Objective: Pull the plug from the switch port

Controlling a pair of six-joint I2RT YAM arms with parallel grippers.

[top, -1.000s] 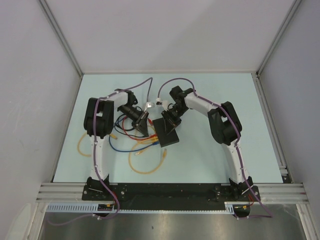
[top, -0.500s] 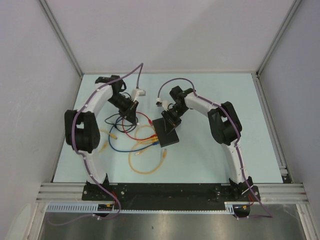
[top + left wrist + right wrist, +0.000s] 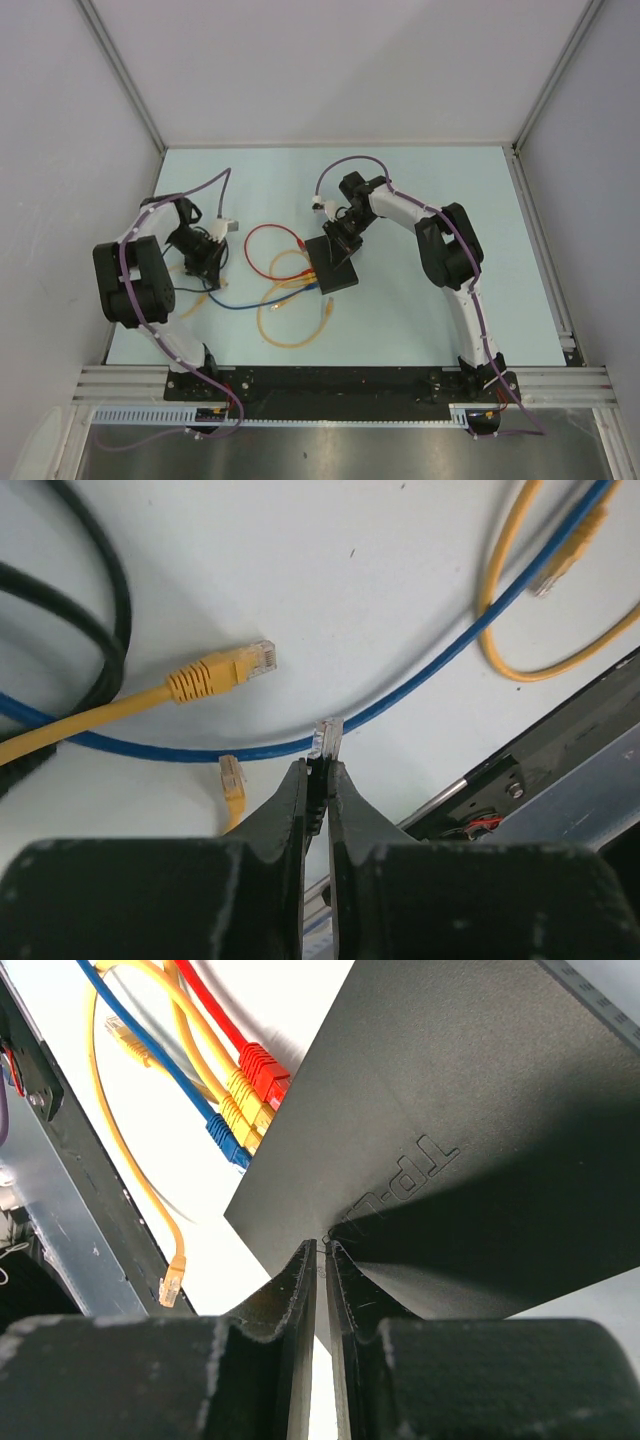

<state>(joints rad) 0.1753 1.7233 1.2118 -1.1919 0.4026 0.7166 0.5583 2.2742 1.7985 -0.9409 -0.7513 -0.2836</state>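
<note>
Left gripper pinches plug over pale table, grey walls around.

A robotics lab cell (blank white walls, aluminium framing).

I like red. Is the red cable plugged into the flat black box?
Yes, its red plug is pushed into the flat black box.

The top camera looks down from high behind the near edge of the worktop, far enough to take in all of it. Each wrist camera looks along its own tool from close up: the left tool over the blue cable, the right tool at the switch. Both spots also lie in the top view.
</note>
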